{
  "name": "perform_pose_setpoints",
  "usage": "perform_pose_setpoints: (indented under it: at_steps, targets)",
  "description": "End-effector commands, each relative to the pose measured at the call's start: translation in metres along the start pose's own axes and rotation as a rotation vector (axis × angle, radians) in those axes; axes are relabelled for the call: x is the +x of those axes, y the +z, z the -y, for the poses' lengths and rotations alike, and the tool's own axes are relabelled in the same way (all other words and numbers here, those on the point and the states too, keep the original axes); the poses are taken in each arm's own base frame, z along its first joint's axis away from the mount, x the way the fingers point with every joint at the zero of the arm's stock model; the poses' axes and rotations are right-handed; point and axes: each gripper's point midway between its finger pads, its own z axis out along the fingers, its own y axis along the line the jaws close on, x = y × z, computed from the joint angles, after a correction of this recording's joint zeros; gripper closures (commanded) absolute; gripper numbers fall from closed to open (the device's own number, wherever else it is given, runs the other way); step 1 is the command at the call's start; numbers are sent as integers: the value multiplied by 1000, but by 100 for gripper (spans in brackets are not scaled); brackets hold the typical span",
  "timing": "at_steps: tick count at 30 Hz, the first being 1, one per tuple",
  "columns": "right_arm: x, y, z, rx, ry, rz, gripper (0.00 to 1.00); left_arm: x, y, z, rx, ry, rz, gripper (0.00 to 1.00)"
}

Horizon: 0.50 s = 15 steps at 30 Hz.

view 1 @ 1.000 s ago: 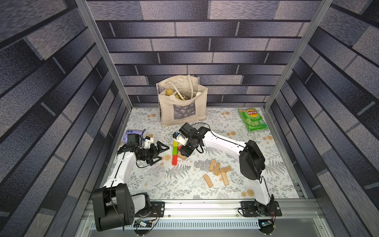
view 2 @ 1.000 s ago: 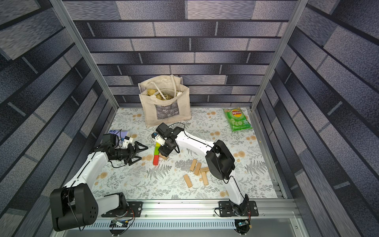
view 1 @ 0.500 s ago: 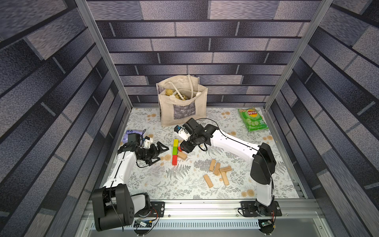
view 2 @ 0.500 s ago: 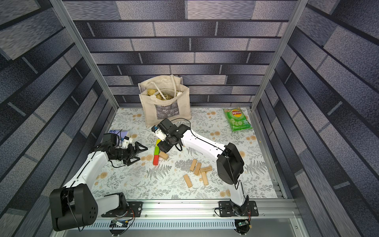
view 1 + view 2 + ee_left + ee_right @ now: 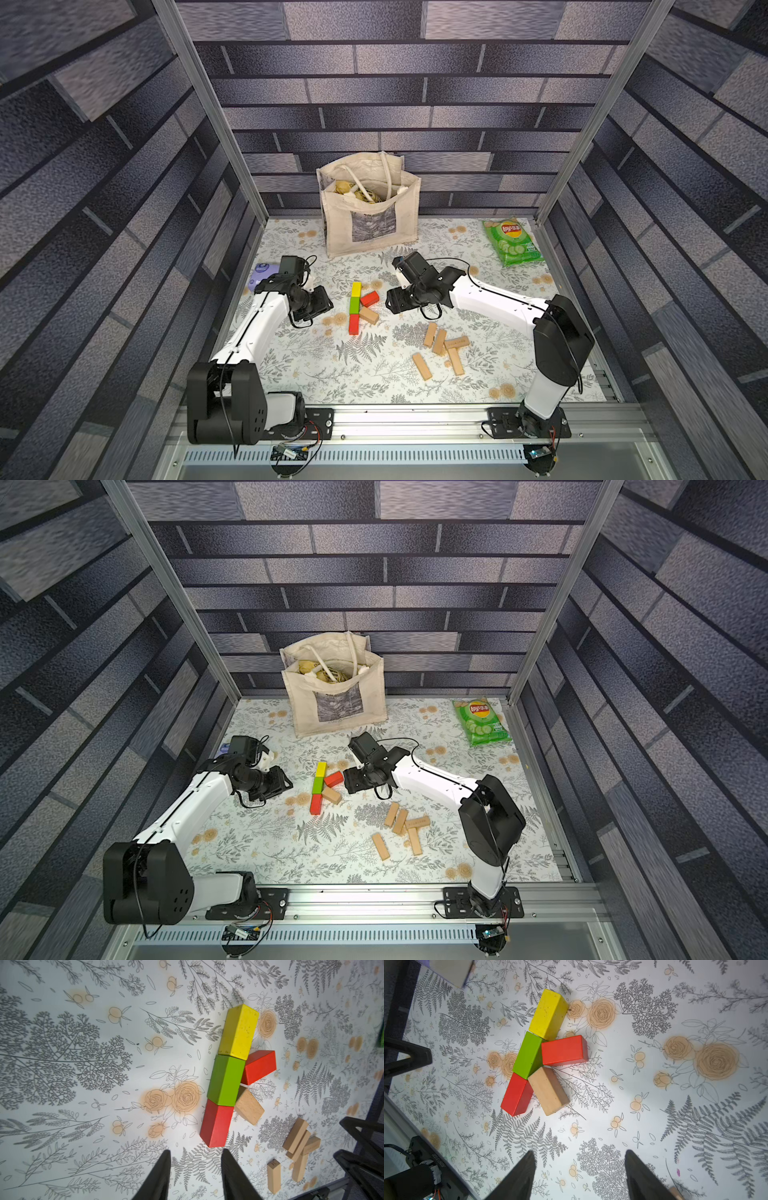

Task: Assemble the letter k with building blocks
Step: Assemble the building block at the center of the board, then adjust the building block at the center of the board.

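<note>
Multicoloured K (image 5: 529,1055) is judged complete, just ahead of L end effector (image 5: 196,1151) & R end effector (image 5: 579,1152) (both parted, empty); loose tan blocks (image 5: 439,341) are not needed.

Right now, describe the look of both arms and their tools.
The left arm and right arm have white tube-like links joined by bulky black housings, with thin black cables looping near the wrists. The left tool and right tool each end in two dark, tapered, pointed fingers.

This is a robot lab test cell: aluminium posts (image 5: 212,112) hold panels printed with fake brick (image 5: 415,83), a floral sheet (image 5: 332,374) covers the bench, white arms (image 5: 257,328) bolt to a rail (image 5: 415,419)
</note>
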Motion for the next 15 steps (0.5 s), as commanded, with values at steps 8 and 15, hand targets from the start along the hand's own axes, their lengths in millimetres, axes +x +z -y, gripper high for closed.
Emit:
perform_pose_setpoints:
  at_steps: [8, 15]
  targets:
    - [-17, 1, -22, -111, 103, 67, 18, -7, 35, -12, -115, 42, -36, 84]
    - [-18, 12, -31, -179, 156, 60, 18, -24, 54, -2, -145, 79, -40, 91]
